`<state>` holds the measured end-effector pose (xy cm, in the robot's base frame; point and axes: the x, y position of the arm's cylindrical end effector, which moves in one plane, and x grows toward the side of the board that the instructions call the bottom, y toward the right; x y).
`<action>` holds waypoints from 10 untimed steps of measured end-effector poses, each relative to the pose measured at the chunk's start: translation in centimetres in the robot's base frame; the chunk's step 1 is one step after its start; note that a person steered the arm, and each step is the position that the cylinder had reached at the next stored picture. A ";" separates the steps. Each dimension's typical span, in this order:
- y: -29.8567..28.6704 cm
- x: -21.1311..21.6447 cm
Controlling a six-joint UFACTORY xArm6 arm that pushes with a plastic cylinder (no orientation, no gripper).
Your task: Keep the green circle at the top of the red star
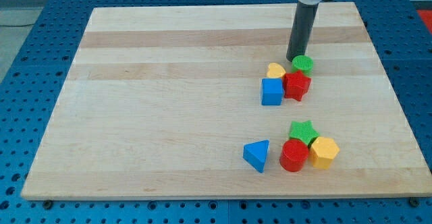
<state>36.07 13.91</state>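
Far toward the view's bottom and a little to the left of my tip (295, 57), a blue triangle (257, 155) sits alone on the bench (169, 82). Nearer, below-left of the tip, a blue cube (272, 92) and a yellow heart (275, 70) press against the red star (297, 86), which lies just below the tip. The green circle (303, 64) is touching or all but touching the tip on its right, and rests against the star's upper edge, so it looks already placed as the task asks. Well below are a red cylinder (293, 156), a green star (303, 131) and, furthest right, a yellow hexagon (323, 151), bunched together.

This arm carries no pincer, only a dark rod (300, 28), so there is no wide, narrow or holding state to tell.

The risk, as I judge it, is overdoing things. Any push rightward or downward from here would roll the circle off the star's top or shove the star into its neighbours. The safer choice is to back away toward the view's top.
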 end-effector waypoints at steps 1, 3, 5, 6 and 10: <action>3.7 0.5; 7.0 3.3; 4.1 2.3; 3.3 2.3; 1.2 2.3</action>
<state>38.41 15.13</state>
